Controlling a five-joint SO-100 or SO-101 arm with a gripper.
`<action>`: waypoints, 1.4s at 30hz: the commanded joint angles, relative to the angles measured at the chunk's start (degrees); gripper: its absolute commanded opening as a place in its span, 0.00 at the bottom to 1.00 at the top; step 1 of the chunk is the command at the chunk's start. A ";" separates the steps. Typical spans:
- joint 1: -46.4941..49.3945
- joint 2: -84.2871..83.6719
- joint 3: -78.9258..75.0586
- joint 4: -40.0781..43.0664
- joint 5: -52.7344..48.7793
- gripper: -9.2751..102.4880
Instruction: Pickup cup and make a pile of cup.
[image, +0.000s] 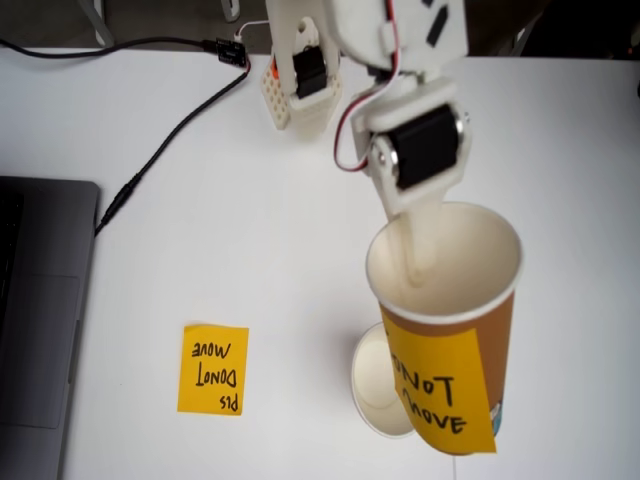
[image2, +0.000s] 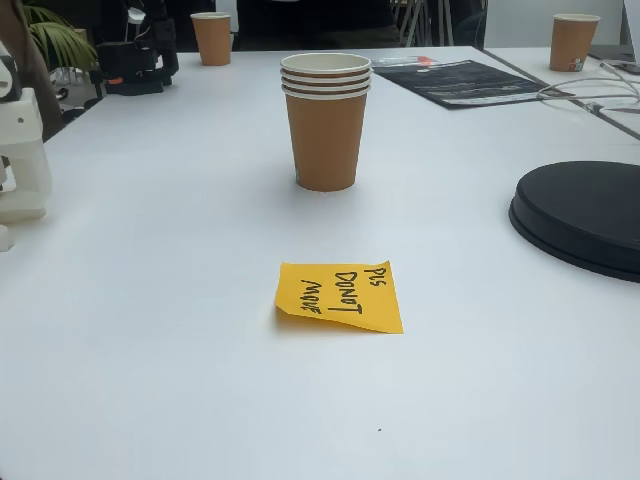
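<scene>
Here, hand (image: 418, 262) gripping raised cup (image: 455, 330) by its rim, above second cup (image: 375, 385), sticky note (image: 213, 369) left.

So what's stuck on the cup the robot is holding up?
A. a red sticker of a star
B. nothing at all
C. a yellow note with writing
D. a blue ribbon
C. In a fixed view the lifted cup carries a yellow note with black handwriting on its brown side, just above a second cup on the table.
</scene>
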 joint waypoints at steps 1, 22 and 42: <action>-0.26 0.18 -2.46 -0.62 0.26 0.02; 0.44 -7.21 -0.88 4.22 0.79 0.02; 3.96 -11.78 0.53 5.27 0.79 0.02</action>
